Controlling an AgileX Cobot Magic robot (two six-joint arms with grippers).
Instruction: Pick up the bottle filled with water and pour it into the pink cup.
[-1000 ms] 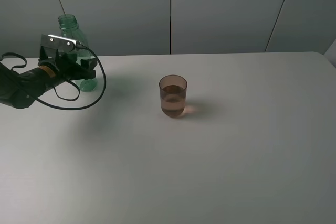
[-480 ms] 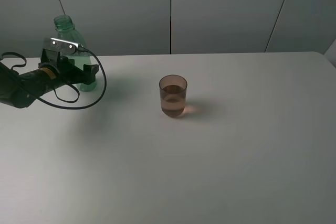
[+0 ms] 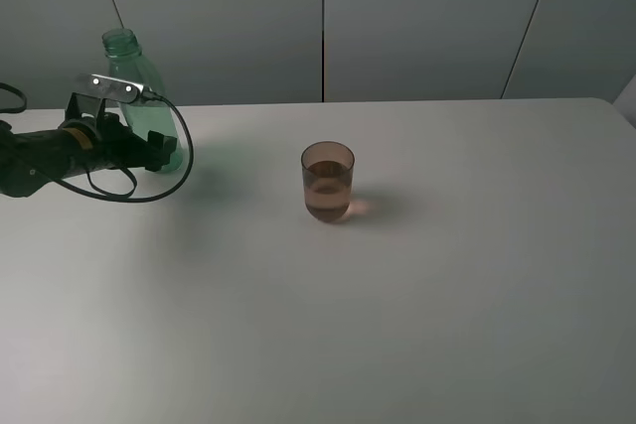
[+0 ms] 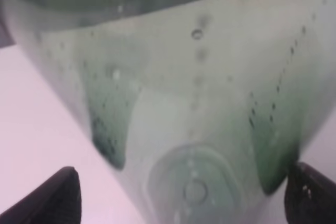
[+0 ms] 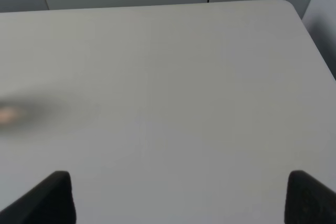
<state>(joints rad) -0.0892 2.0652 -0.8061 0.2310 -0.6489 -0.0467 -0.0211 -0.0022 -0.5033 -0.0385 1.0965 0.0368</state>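
The green bottle stands upright at the back left of the table. My left gripper is at its lower part, with the fingers spread wide on either side of the base. In the left wrist view the bottle fills the picture between the two fingertips, and the left gripper is open. The pink cup stands near the table's middle and holds some liquid. My right gripper is open and empty over bare table, and it does not show in the exterior view.
The grey wall panels rise just behind the table's back edge, close behind the bottle. A black cable loops from the left arm beside the bottle. The table's right corner shows in the right wrist view.
The bottle has gone from tilted to upright. My left arm has since drawn back to the left and lower, while the bottle stays put. The cup has not moved.
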